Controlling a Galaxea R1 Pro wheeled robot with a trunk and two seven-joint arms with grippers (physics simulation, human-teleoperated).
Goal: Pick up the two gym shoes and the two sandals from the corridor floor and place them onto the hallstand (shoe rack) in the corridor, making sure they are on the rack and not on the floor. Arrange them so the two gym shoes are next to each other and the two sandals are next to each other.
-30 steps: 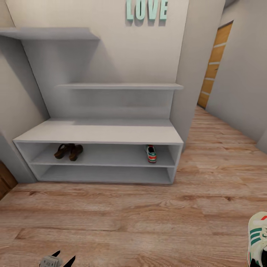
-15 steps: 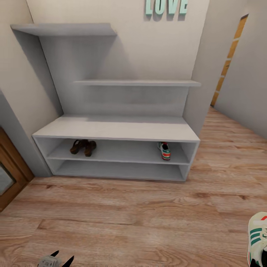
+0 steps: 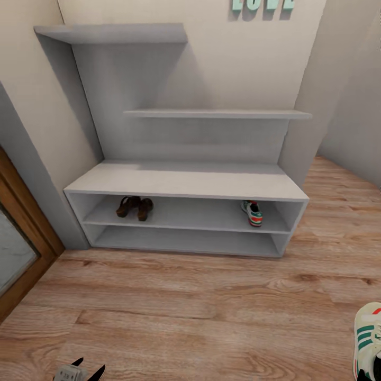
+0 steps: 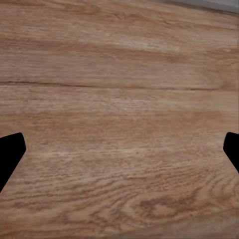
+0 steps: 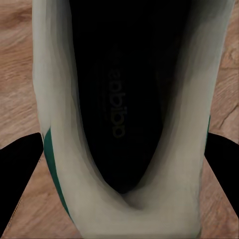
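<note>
sandals [image 3: 135, 207] paired on hallstand [image 3: 185, 182] shelf | one gym shoe [image 3: 253, 212] opposite end

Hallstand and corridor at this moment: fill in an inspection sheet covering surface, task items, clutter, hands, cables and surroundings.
Surface: wood-grain corridor floor; pale grey hallstand against the wall.
Task items: two sandals side by side at the left of the upper open shelf row; one gym shoe at the right of the same row; second gym shoe at the right hand, off the rack.
Clutter: nothing seen.
Hands: left hand open, nothing between its fingers, above the floor; right hand fingers on either side of the second gym shoe.
Cables: nothing seen.
Surroundings: teal wall letters above the hallstand; wooden door frame to its left.
</note>
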